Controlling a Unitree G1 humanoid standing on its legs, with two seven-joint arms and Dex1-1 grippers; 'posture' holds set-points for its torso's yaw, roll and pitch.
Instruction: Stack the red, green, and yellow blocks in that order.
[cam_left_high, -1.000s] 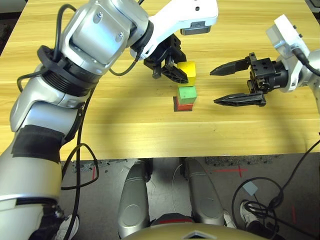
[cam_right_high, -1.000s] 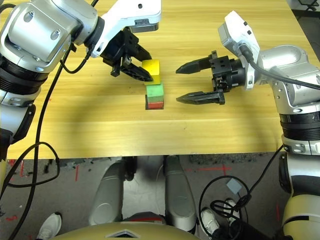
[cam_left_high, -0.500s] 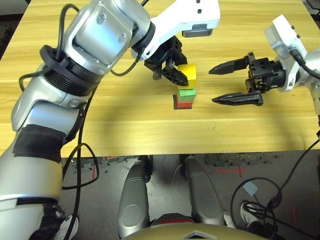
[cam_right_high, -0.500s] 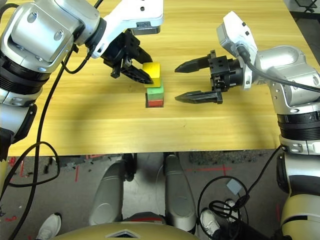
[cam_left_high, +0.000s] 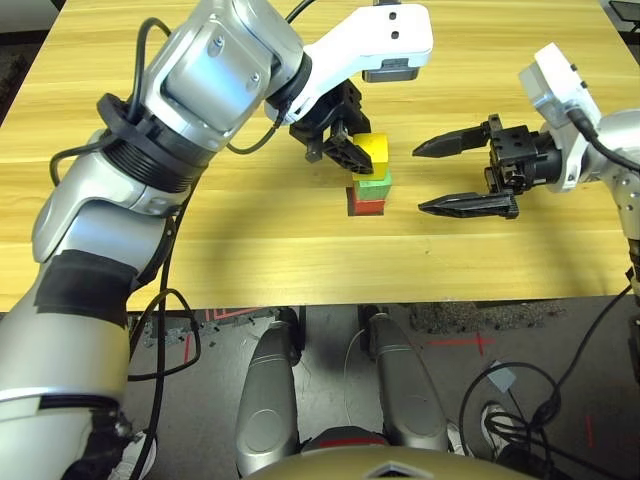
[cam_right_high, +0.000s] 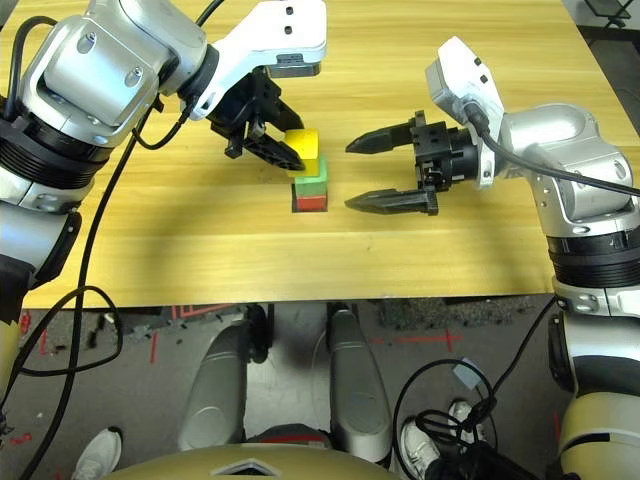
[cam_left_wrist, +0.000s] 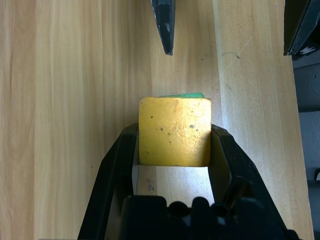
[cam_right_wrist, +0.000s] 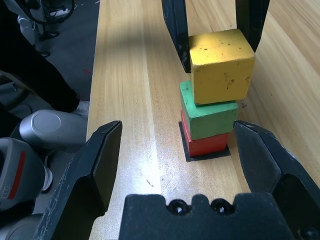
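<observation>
**Yellow block held over the red-and-green stack**

The left gripper (cam_left_wrist: 174, 150) is clamped on the yellow block (cam_left_high: 372, 151), one black finger pressed against each of two opposite sides, as the left wrist view shows plainly. The block sits directly above the green block (cam_right_wrist: 207, 114). In the right wrist view its lower face meets the green block's top, though it is offset a little to one side and looks slightly tilted; whether it rests fully on the green block or is carried by the fingers cannot be told.

The green block lies on the red block (cam_right_wrist: 206, 143), roughly square with it. The red block stands on a flat black square patch (cam_right_wrist: 189, 152) on the wooden table (cam_left_high: 250, 250), with the patch's dark edge showing around the red block's base. From the left wrist view, only a thin strip of green peeks out beyond the yellow block's far edge.

The right gripper (cam_left_high: 462, 176) hangs just beside the stack on the robot's right, its two pointed black fingers spread wide apart and holding nothing. Its fingertips point toward the stack but stay clear of it, touching none of the blocks. In the right wrist view, the three blocks stand in the gap between the spread fingers, farther along the table.

The silver left forearm (cam_left_high: 215, 75) reaches across from the robot's left, over the table, to the stack near the middle.
</observation>
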